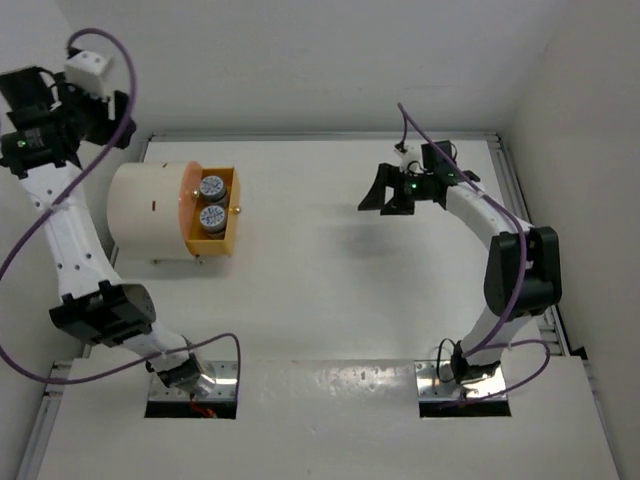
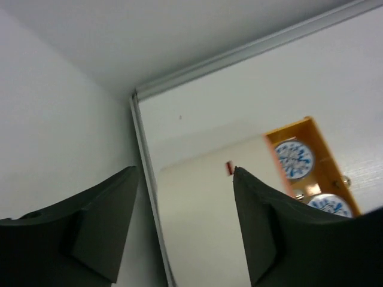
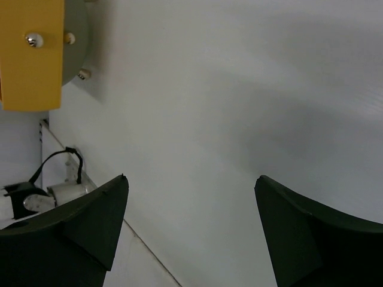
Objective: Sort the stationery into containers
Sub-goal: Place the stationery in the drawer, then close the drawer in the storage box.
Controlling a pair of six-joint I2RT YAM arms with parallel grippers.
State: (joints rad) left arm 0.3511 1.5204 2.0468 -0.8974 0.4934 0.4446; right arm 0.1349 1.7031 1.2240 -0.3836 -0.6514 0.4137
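Your left claw point(image 2: 185, 179) is released: both fingers spread, nothing between them. It sits up high by the left wall, near the far-left corner of the bench point(image 1: 330, 300), and it's tilted so the bench's metal edge rail point(image 2: 146, 197) runs up between the fingers in the wrist view.

Just past the right finger you get the cream drum point(image 1: 148, 215), lying on its side at the left of the bench. The orange drawer point(image 1: 230, 215) is pulled out of its round orange face, towards the middle of the bench. The two round blue-and-white pieces point(image 1: 212, 188) are inside that drawer, one just beside the other, flat faces up.

Your right claw point(image 3: 190, 179) is released too — fingers wide, nothing held. It hovers over bare bench on the far right side, well apart from the drum, with its fingers pointing left towards it. In its wrist view the drawer's orange front shows in the top-left corner, carrying small metal knobs point(image 3: 33, 40).
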